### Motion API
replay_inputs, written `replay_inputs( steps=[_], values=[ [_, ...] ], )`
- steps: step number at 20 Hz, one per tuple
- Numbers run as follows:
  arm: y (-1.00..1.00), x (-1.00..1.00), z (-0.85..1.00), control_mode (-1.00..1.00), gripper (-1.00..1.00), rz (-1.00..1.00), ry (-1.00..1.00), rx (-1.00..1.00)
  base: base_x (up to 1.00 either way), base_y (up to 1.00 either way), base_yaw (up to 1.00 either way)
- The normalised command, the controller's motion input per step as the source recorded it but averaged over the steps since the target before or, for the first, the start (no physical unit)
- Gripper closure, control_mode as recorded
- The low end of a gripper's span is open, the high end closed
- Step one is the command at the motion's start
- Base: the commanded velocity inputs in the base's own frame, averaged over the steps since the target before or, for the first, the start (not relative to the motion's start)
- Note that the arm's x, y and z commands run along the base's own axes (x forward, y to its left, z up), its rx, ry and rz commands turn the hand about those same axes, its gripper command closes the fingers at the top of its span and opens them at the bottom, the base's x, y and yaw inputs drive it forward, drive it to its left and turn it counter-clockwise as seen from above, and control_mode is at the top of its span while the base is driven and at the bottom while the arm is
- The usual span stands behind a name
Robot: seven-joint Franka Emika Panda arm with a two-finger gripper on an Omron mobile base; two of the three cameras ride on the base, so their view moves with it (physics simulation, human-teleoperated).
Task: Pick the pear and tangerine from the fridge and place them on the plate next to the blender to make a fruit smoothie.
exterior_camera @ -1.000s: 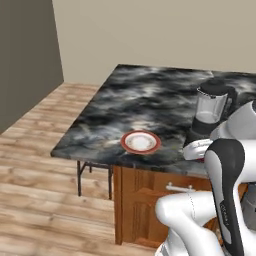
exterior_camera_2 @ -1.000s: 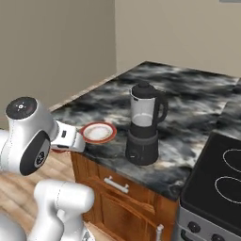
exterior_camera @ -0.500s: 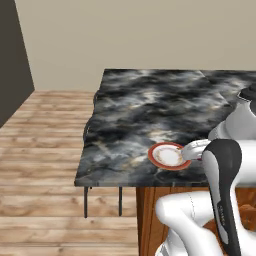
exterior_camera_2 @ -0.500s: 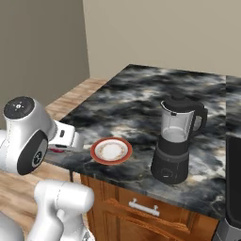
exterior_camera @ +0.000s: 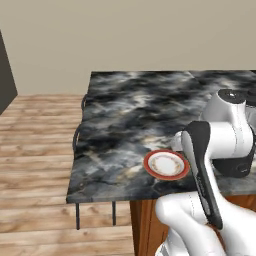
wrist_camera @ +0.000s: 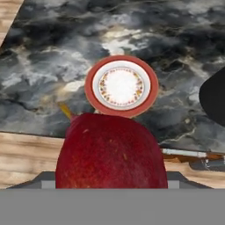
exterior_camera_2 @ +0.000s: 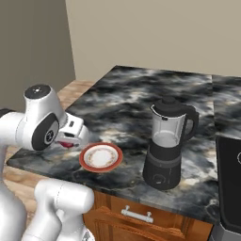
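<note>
My gripper (exterior_camera_2: 70, 140) is shut on a red pear (wrist_camera: 112, 151), which hides the fingertips in the hand view; a bit of the pear (exterior_camera_2: 67, 144) shows under the hand. The pear hangs over the counter's front edge, just left of the plate (exterior_camera_2: 100, 156). The red-rimmed plate (wrist_camera: 121, 85) is bare and lies near the front edge of the dark marble counter (exterior_camera: 130, 115); it also shows beside my arm (exterior_camera: 166, 164). The blender (exterior_camera_2: 168, 141) stands upright just right of the plate. The fridge and the tangerine are out of view.
A black stove top (exterior_camera_2: 230, 188) adjoins the counter at the right. Wooden cabinets with a drawer handle (exterior_camera_2: 136, 215) sit under the counter. Wood floor (exterior_camera: 35, 165) lies to the left, with thin dark legs (exterior_camera: 77, 220) under the counter's overhang.
The whole picture has shifted as the base moved: counter, plate and blender now sit nearer and lower. The gripper still holds the pear.
</note>
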Motion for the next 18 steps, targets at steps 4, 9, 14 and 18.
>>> replay_inputs(
  steps=[4,9,14,18],
  values=[
    [0.0,1.0,-0.93,-1.0,1.0,0.0,0.2,-0.06,0.0,0.0,0.0],
    [0.0,1.0,-1.0,-1.0,1.0,0.0,0.12,-0.01,0.0,0.0,0.0],
    [-0.06,1.0,-0.72,-1.0,1.0,0.0,0.13,0.0,0.0,0.0,0.0],
    [-0.11,1.0,-0.6,-1.0,1.0,0.0,0.22,0.0,0.0,0.0,0.0]
  ],
)
